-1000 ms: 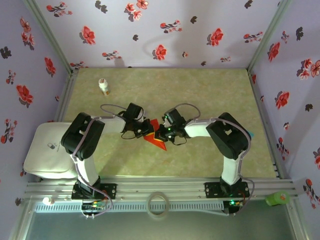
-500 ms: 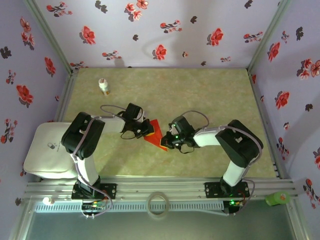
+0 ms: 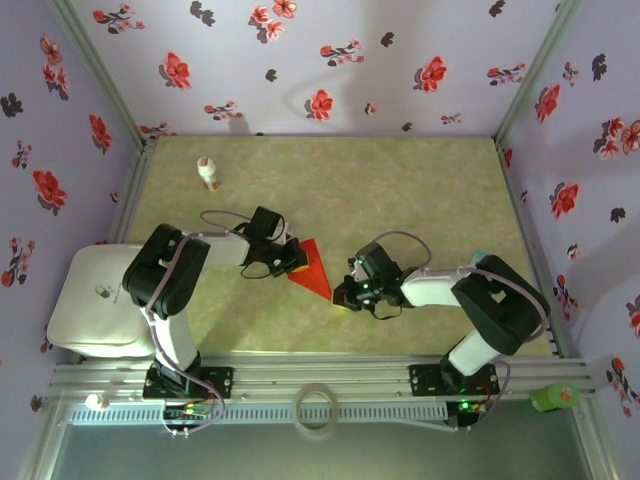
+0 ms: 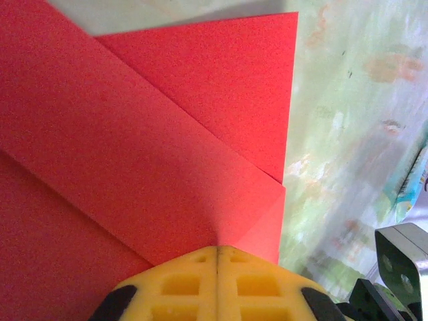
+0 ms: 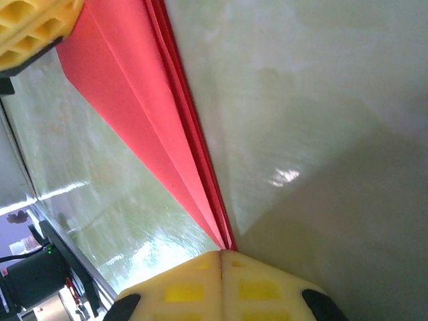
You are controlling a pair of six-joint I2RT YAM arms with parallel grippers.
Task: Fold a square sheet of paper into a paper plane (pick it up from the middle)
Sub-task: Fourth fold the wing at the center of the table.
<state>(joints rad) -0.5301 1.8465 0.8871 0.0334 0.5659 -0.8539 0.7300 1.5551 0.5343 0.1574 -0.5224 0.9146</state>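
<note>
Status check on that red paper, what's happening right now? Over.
Left tool shut, pressing on the paper. Right tool shut on its near tip. Paper folded to a narrow wedge. Nothing in the way.

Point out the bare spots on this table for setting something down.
Bare: the far table, from the bottle across to the right wall. Also bare is the near strip between the paper and the front rail. Crowded: the middle, where the left pincer and right pincer clamp the paper.
</note>
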